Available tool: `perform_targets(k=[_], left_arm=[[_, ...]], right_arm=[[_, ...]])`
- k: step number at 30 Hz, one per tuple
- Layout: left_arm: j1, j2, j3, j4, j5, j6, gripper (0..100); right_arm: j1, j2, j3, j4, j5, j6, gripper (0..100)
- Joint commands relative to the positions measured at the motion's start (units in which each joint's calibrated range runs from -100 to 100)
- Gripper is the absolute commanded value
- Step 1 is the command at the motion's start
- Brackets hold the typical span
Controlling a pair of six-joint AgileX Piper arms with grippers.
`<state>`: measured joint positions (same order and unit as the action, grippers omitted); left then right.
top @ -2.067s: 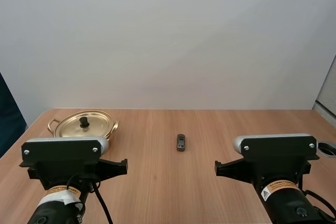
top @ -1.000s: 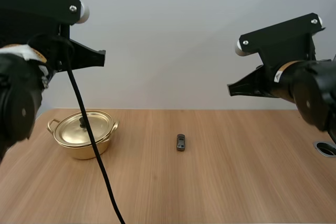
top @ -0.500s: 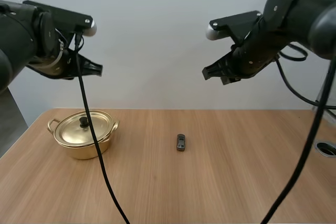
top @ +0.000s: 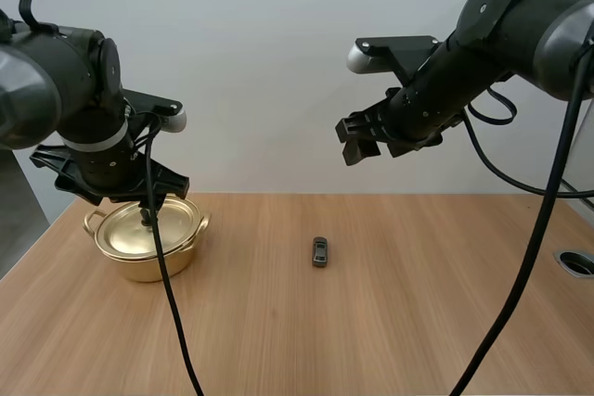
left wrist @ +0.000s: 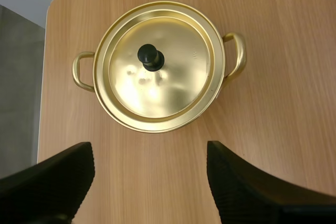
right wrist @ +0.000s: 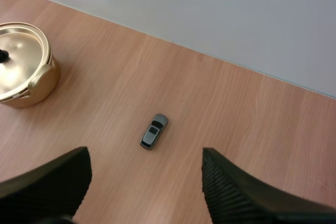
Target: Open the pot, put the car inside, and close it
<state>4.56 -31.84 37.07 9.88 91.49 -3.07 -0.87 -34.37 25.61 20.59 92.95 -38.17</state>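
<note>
On the table's [top: 390,322] left end: gold pot [top: 147,236], lid [left wrist: 157,69] seated, closing it; toy car [top: 319,251] mid-table, well apart from pot; left gripper [left wrist: 148,153] above lid, fingers apart; right gripper [right wrist: 144,156] high over car, fingers apart.

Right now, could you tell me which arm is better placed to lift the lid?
Left. The left gripper, open, hangs over the lid and its knob; the right gripper, also open, hangs over the car, away from the pot.
</note>
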Motion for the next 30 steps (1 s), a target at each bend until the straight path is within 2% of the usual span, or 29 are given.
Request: perform_targets(k=[1, 6, 12, 27, 30], left_arm=[[0.04, 0.36, 0.87, -0.32, -11.9, -0.57, 100], [0.04, 1.98, 3.65, -0.32, -23.58, -1.56, 100], [0.04, 4.78, 4.09, -0.32, -30.68, -1.9, 100], [0.04, 14.55, 4.09, 0.34, -29.76, -5.44, 100], [0.83, 16.12, 4.09, 0.65, -30.6, -5.44, 100]], right_arm=[[0.0, 0.03, -0.01, 0.46, 0.2, 0.04, 100], [0.0, 0.03, -0.01, 0.8, 4.54, 0.04, 100], [0.0, 0.03, -0.01, 1.19, 7.05, 0.04, 100], [0.0, 0.03, -0.01, 2.24, 7.05, 1.36, 100], [-0.27, 0.03, -0.01, 1.96, 7.05, 1.36, 100]])
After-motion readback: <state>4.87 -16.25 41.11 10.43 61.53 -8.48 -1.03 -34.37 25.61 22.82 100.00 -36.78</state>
